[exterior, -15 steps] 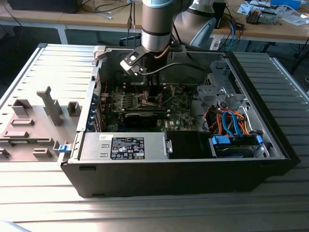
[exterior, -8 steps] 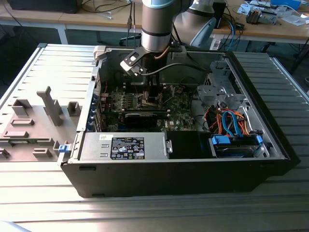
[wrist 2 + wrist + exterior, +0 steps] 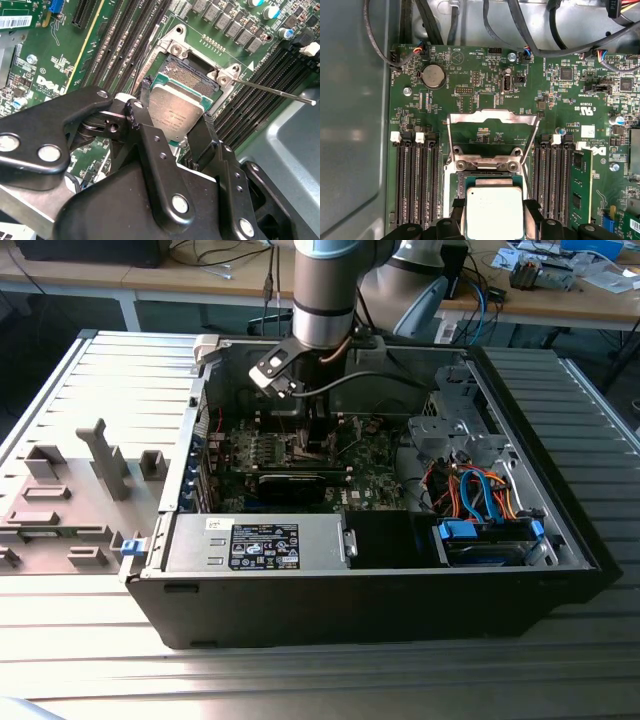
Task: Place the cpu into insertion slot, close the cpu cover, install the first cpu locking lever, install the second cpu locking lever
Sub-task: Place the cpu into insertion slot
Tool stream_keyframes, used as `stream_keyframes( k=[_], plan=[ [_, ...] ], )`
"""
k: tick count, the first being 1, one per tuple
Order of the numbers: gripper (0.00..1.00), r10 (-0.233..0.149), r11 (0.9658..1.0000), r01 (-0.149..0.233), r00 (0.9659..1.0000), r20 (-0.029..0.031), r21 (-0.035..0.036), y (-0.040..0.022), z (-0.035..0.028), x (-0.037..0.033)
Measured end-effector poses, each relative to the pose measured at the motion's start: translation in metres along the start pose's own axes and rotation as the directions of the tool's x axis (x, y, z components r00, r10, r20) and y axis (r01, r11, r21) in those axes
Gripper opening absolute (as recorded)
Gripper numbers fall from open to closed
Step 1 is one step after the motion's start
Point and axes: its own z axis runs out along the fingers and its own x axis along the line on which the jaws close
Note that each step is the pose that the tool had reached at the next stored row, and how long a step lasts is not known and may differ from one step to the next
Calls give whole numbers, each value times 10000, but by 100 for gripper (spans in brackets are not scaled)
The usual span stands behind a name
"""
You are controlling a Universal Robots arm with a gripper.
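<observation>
In both wrist views my gripper [image 3: 175,102] [image 3: 494,203] is shut on the cpu [image 3: 175,120] [image 3: 494,216], a flat square chip with a dull silver top, with one black finger [image 3: 145,95] on each of two opposite edges. The chip hangs just over the insertion slot [image 3: 192,77], whose dark pin field shows past its far edge. The cpu cover [image 3: 492,116], a silvery frame plate, stands swung open behind the socket. A thin locking lever [image 3: 272,91] sticks out sideways, unlatched. In the exterior view the gripper [image 3: 312,435] reaches down into the open computer case [image 3: 560,540].
Black memory slots [image 3: 417,180] flank the socket on both sides. A power supply with a black label [image 3: 265,545] and a drive bay with blue and orange cables [image 3: 480,505] line the case's near side. Grey fixture blocks [image 3: 100,465] stand on the ribbed table at the exterior view's left.
</observation>
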Motion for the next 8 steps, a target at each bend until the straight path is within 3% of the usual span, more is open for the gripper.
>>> stream_keyframes(
  k=[8],
  plan=[
    [54,1,10000,-1,10000,53,2,0,25,1]
  ],
)
